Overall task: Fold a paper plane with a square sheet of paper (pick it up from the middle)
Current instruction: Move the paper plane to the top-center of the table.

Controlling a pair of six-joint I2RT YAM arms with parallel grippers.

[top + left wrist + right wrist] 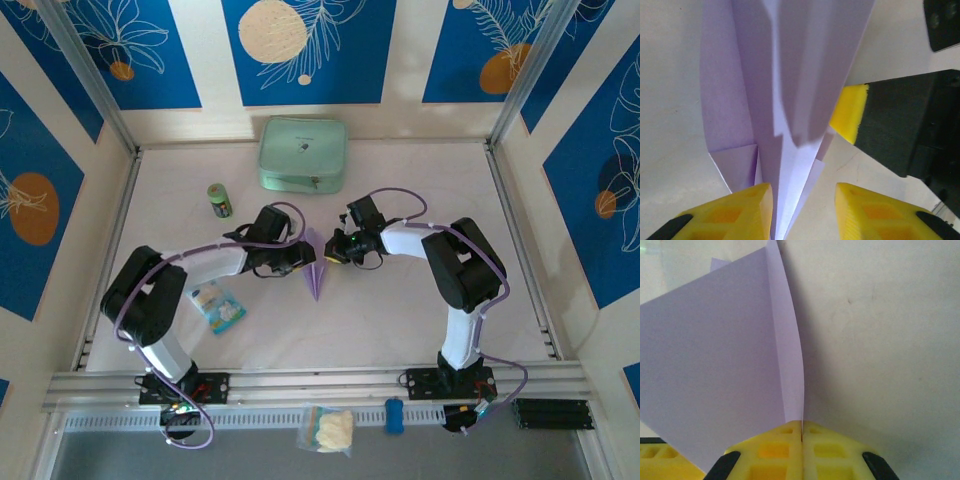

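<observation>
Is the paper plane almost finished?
Nearly, it seems. Done: the paper plane is already creased into a narrow pointed dart. In hand: the right gripper is pinched shut on one flap, and the left gripper has its jaws apart around the folded end. Left: maybe a last wing fold, then letting go; I can't tell for sure.

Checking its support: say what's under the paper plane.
Bare table shows beneath the paper plane, which the right gripper pinches. The patch directly under its folds is hidden.
</observation>
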